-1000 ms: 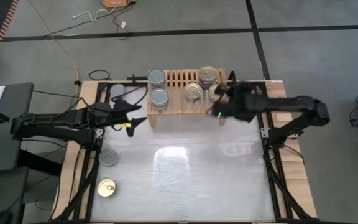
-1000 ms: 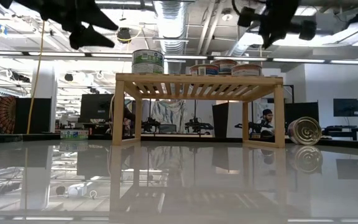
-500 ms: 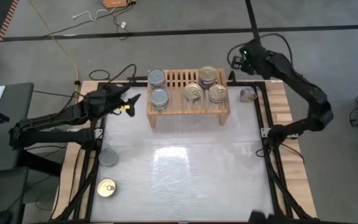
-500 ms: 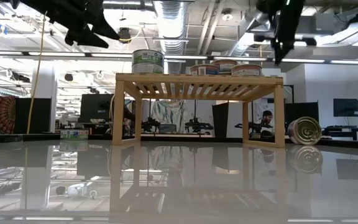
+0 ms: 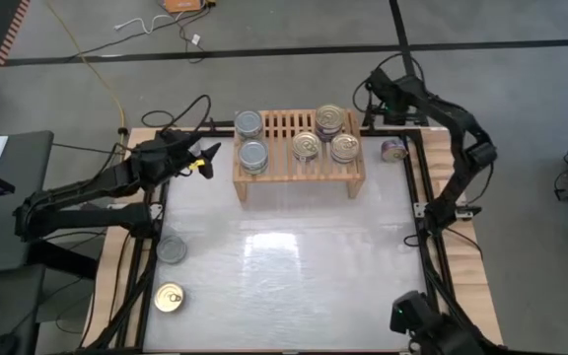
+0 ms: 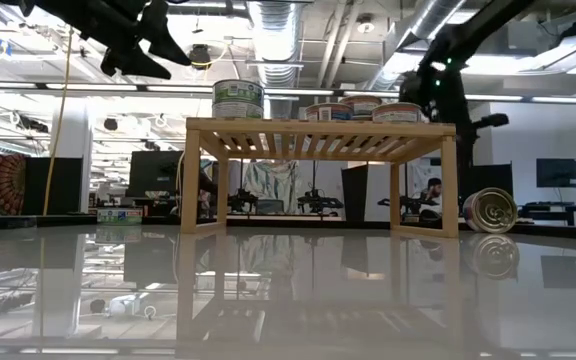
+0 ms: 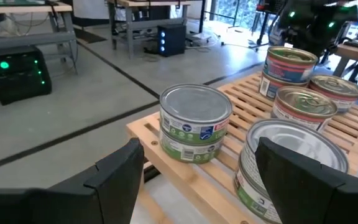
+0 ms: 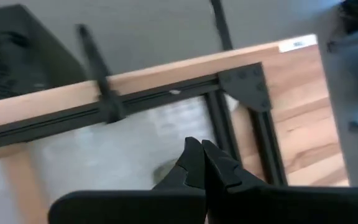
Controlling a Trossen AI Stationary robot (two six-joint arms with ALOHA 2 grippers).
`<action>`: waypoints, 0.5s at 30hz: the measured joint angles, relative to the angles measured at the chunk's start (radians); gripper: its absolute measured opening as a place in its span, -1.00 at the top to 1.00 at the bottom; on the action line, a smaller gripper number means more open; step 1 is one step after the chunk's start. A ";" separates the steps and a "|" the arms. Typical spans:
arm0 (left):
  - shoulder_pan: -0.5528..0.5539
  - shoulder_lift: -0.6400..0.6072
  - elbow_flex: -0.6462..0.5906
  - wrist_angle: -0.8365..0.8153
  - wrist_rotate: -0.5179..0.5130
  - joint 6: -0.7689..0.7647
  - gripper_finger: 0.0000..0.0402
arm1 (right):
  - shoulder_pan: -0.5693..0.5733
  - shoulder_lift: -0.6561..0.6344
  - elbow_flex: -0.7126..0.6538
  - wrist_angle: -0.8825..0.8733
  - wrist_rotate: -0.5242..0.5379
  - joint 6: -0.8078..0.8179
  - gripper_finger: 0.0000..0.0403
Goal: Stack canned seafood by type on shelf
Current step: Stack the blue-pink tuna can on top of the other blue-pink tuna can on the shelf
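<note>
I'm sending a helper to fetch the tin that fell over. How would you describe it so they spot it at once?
Find the wooden shelf at the table's far edge. Just off its right end, on the table beside the black frame rail, lies one tin. Unlike the tins standing flat on the shelf and near the table's front left, it is tipped on its side.

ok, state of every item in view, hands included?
left hand: open, empty, beside shelf's left end
right hand: shut, empty, beyond table's far right corner
shelf: upright, holding cans
silver-top cans: upright, on shelf's left
gold-top cans: upright, on shelf's right
can by shelf: on its side
</note>
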 joint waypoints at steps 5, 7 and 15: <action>0.000 0.000 0.000 -0.001 0.000 -0.023 -0.48 | -0.013 0.065 -0.001 -0.003 0.004 0.079 0.94; 0.000 0.000 0.000 -0.001 0.000 -0.030 -0.48 | -0.014 0.077 0.002 0.006 0.011 0.123 0.94; 0.000 0.000 0.000 -0.003 0.003 -0.099 -0.48 | -0.055 0.077 -0.001 0.121 0.011 0.457 0.83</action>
